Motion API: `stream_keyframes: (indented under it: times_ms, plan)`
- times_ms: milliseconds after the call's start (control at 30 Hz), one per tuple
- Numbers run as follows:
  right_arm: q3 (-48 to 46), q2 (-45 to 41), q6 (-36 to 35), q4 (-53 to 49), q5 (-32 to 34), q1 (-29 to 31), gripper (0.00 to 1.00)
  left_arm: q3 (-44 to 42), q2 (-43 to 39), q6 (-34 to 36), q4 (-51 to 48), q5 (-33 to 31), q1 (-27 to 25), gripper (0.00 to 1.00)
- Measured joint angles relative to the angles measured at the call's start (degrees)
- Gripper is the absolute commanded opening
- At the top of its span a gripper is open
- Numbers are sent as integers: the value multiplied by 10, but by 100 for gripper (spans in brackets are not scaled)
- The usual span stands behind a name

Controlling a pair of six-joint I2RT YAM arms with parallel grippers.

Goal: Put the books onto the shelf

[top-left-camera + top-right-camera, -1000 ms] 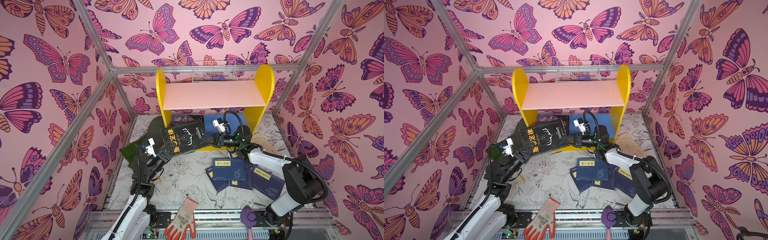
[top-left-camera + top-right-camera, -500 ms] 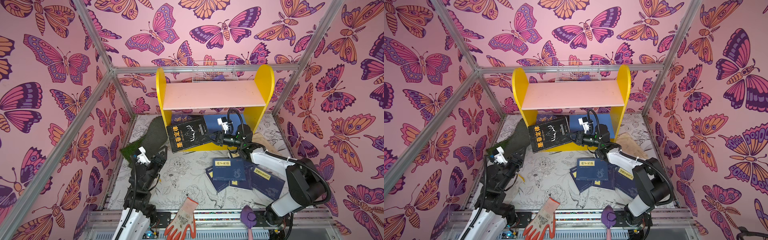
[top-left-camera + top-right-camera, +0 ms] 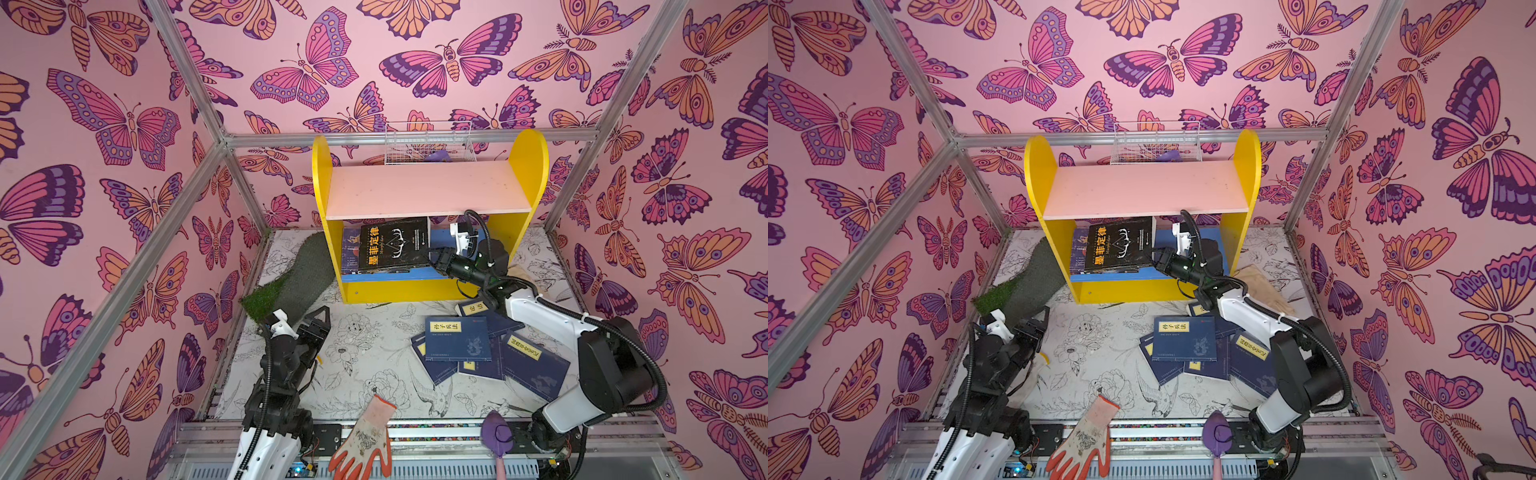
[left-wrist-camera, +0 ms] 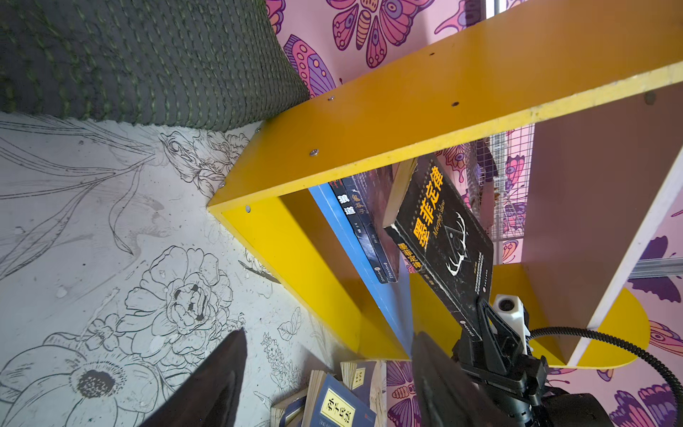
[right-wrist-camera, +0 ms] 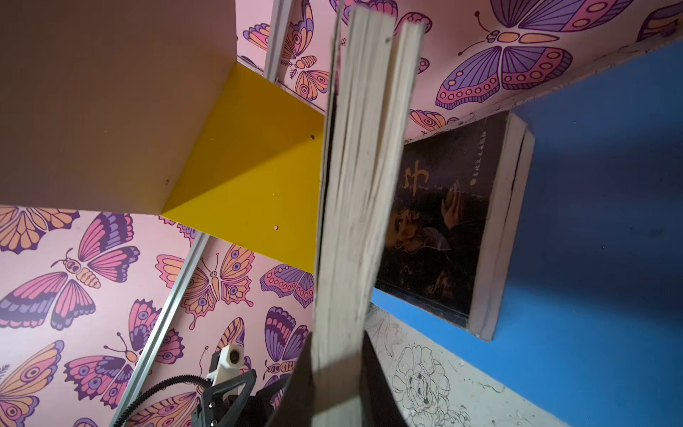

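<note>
The shelf point(image 3: 428, 187) point(image 3: 1142, 187) stands at the back, with yellow sides, a pink upper board and a blue lower board point(image 5: 591, 185). My right gripper point(image 3: 435, 262) point(image 3: 1156, 262) point(image 5: 334, 347) is shut on the edge of a black book point(image 3: 392, 245) point(image 3: 1119, 245) point(image 4: 443, 236). It holds the book tilted over two dark books point(image 3: 351, 249) point(image 4: 360, 222) point(image 5: 443, 222) that lie on the lower board. My left gripper point(image 3: 301, 318) point(image 3: 1019, 320) point(image 4: 329, 334) is open and empty, low over the floor at the front left. Several navy books point(image 3: 457, 345) point(image 3: 1183, 338) point(image 4: 336, 403) lie heaped on the floor at the right.
A green turf mat point(image 3: 291, 278) leans by the shelf's left side. A white wire basket point(image 3: 428, 143) hangs behind the shelf. An orange-and-white glove point(image 3: 365, 440) and a purple tool point(image 3: 496, 432) lie on the front rail. A beige cloth point(image 3: 1262, 286) lies right of the shelf.
My left gripper let go of the black book, opened and drew back to the front left. My right gripper carried the book further into the lower tier.
</note>
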Motion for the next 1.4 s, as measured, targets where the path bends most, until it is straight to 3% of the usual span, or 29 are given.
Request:
stream_keyframes:
  times_ms: [633,1400]
  plan:
    - [112,167,99,49,12,30,0,0,14,4,-8,7,0,74]
    - [139,178,116,12,-11,24,0,-13,24,4,-11,9,0,74]
